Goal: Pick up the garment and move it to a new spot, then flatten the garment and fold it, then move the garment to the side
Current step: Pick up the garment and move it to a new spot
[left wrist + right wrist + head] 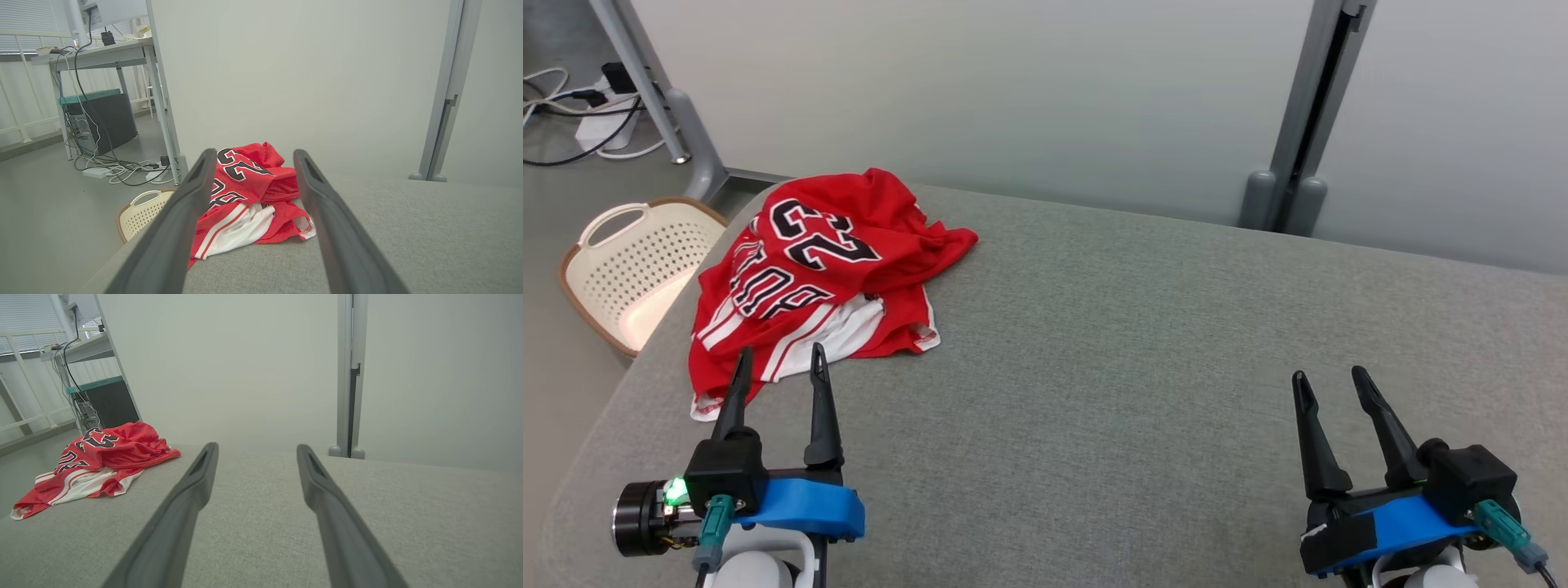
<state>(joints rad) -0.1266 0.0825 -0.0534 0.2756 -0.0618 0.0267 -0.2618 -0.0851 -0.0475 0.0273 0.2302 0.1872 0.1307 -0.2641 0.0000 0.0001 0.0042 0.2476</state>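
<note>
Jaws, left arm: parted wide, empty; long dark fingers [822, 400] aimed at near hem of garment, tips over its edge in head view, but no contact.

Jaws, right arm: parted wide, empty; long dark fingers [1313, 441] high over bare cloth, well apart from garment.

Garment [809, 269]: red sports jersey of thin knit cloth, white striped panels, black white-edged numerals and lettering. Crumpled in loose heap, layers folded over one another, white underside showing at near side.

Location: far left corner of grey cloth-covered counter [1143, 327], close to left edge. Framed between left fingers in left wrist view [245, 183]; far off to left in right wrist view [102, 457].

Adjacent: cream perforated plastic basket with brown rim [637, 261], on floor just beside that corner.

Handling, estimated: light, limp, no stiffness; likely smooth and a little slippery; prone to drape, trail and drag on cloth surface when lifted.

Recommended hold: raised ridge of bunched red cloth near top of heap, or near hem corner directly ahead of left jaws; pinch deep enough to catch more than one layer.

Risk: trailing cloth slipping over left edge toward basket.
</note>
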